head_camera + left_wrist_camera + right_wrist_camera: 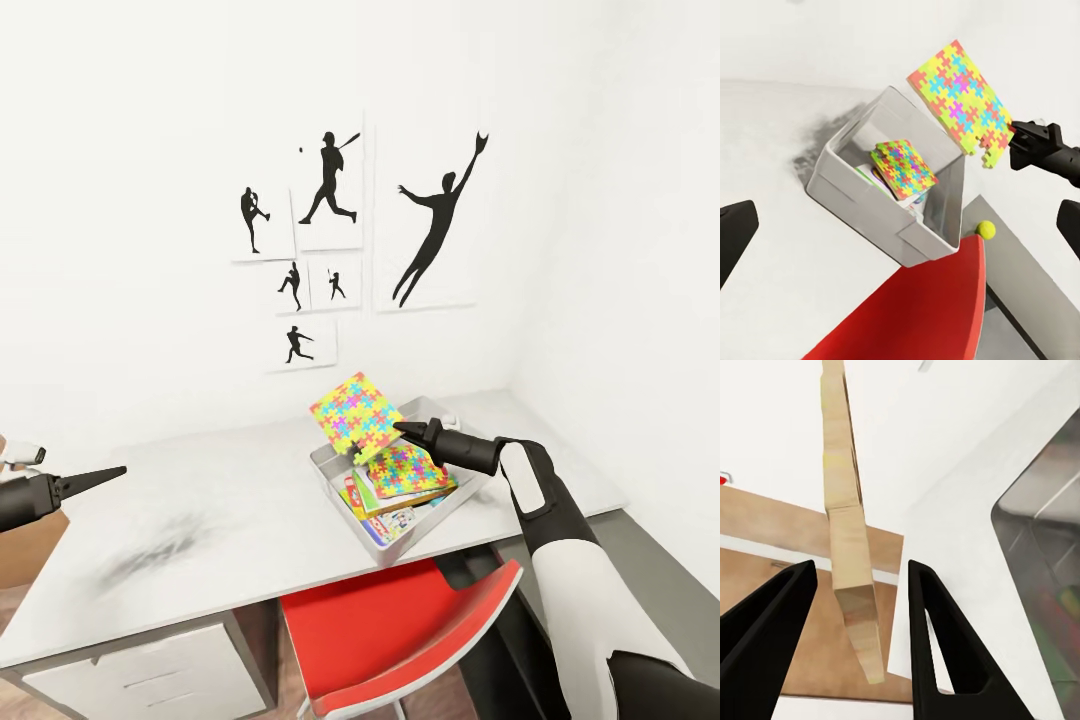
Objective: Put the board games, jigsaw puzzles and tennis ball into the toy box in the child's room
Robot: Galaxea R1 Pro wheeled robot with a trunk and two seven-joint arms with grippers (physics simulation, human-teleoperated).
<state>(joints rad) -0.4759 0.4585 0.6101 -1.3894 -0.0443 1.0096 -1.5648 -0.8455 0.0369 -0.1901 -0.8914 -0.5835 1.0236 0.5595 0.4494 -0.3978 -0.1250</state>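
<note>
The light grey toy box stands on the table. In it lie one jigsaw puzzle and, under that, printed board games. A second jigsaw puzzle hangs tilted above the box's far rim. My right gripper is open at its lower corner, with the sheet's edge between the fingers and a gap on each side. The tennis ball lies on a grey surface by the red chair's back. My left gripper is open, well left of the box.
A red chair is pushed under the table right in front of the toy box. The white drawer unit sits under the table's left part. A brown box is at the far left. White walls close in behind and at right.
</note>
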